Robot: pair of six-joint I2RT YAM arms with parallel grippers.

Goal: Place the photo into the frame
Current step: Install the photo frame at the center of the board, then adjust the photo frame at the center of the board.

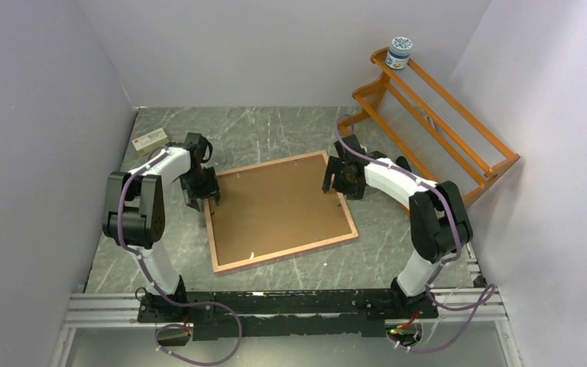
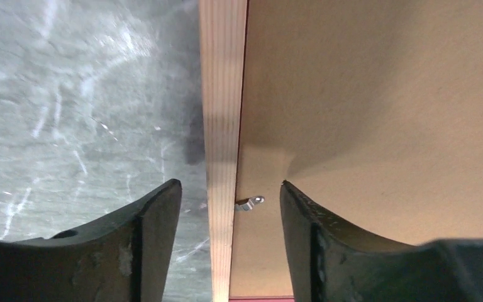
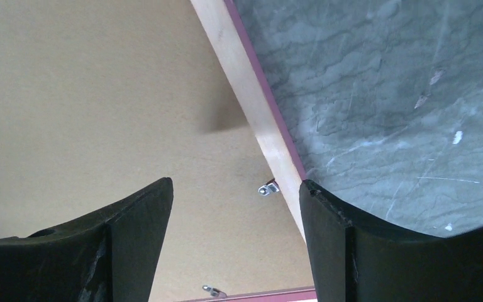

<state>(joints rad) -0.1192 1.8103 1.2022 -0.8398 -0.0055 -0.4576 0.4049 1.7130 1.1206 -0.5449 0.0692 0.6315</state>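
Just past the arm bases (image 1: 170,294), the frame (image 1: 284,255) lies flat in the middle of the table, back side up. Its thin pinkish wood rim runs round a matte brown backing board (image 1: 275,206).

The left gripper (image 1: 201,191) hangs over the frame's left rail, and the right gripper (image 1: 342,177) over the right rail near the far corner. From overhead their fingers are only dark lumps. The wrist cameras show both pairs spread wide, each straddling its rail and pinching nothing.

Those close views also show the rail's fine straight grain, a reddish outer edge, and small shiny metal tabs (image 2: 250,202) jutting over the board. From above, the tabs are just tiny specks.

The table (image 1: 275,126) is grey-green veined stone. Farther back on the right stands an orange slatted rack (image 1: 436,115) with a lidded jar (image 1: 399,53) on top. At the far left lies a small box (image 1: 151,141).
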